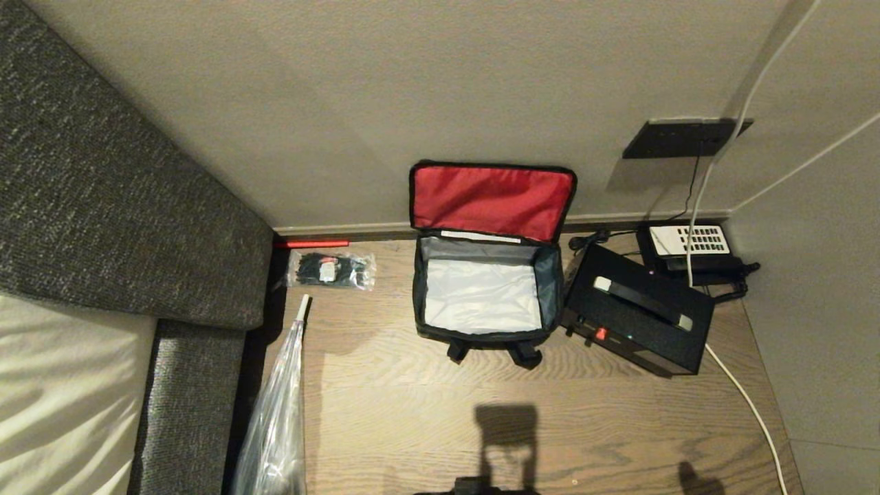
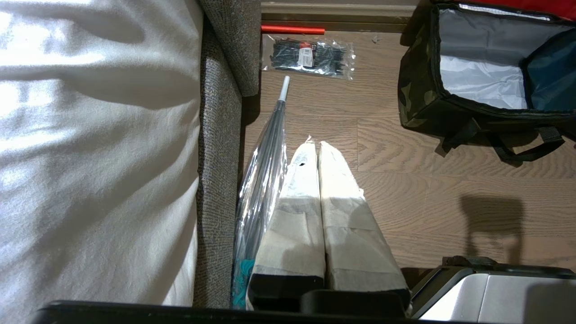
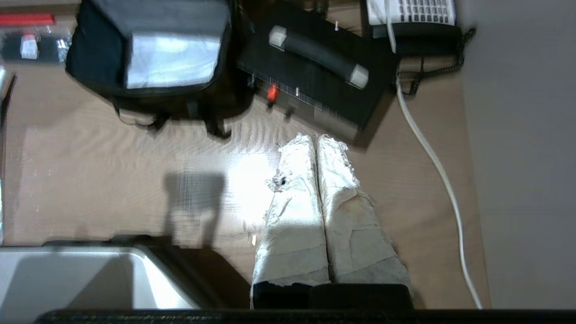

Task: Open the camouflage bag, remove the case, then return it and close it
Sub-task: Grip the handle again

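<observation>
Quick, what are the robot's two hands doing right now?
Left gripper: shut, holding nothing.
Right gripper: shut, holding nothing.

Wood floor (image 1: 412, 412), open camouflage bag (image 1: 481, 323), black case (image 1: 636, 313) beside it, telephone (image 1: 687, 251), cable-tie packet (image 1: 331, 269)

- The camouflage bag (image 1: 485, 302) stands open on the wooden floor (image 1: 426, 412), its red-lined lid leaning on the wall, its silvery interior bare.
- The case (image 1: 636, 309), black, lies just beside it on the right.
- A black-and-white telephone (image 1: 687, 251) sits behind the case.
- A clear plastic umbrella (image 1: 275, 419) lies by the sofa (image 1: 110, 206).
</observation>
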`<state>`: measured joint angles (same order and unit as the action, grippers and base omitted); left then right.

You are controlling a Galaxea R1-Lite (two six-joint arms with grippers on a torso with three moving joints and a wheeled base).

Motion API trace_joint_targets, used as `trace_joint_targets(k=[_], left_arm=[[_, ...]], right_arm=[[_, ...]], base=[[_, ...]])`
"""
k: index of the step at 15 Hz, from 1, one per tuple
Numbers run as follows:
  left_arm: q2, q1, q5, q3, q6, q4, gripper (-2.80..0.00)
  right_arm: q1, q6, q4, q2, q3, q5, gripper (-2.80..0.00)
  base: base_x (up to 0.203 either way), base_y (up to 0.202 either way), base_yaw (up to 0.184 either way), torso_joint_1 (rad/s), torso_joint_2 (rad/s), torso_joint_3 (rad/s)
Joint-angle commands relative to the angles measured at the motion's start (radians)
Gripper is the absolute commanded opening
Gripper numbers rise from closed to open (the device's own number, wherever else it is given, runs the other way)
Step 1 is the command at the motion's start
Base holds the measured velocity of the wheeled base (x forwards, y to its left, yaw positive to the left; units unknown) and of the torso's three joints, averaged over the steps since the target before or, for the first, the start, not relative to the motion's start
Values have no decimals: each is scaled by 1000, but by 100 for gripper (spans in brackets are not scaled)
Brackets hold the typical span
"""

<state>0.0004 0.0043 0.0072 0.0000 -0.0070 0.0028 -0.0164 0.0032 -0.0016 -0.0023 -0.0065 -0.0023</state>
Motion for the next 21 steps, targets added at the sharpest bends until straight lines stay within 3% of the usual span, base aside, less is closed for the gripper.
trace_joint_targets(k=[1,5,7,11,14,21], left_arm=[[-2,0,0,3,-2,0,-280],[0,0,0,3,-2,0,-280],[-2,0,0,3,-1,0,-280],[0,0,0,3,-2,0,-280],[0,0,0,3,-2,0,-280],[0,0,0,3,-2,0,-280]], right_arm=[[0,1,49,-2,-108,-3,-280],[0,3,611,0,-602,30,-280],[0,5,852,36,-711,66,-280],[-71,118,924,466,-881,88,-280],[-126,203,770,873,-957,94,-280],[-138,283,-14,1562,-878,150,-280]], base=[[0,0,0,0,0,0],[0,0,0,0,0,0],[0,0,0,0,0,0],[0,0,0,0,0,0],[0,0,0,0,0,0],[0,0,0,0,0,0]])
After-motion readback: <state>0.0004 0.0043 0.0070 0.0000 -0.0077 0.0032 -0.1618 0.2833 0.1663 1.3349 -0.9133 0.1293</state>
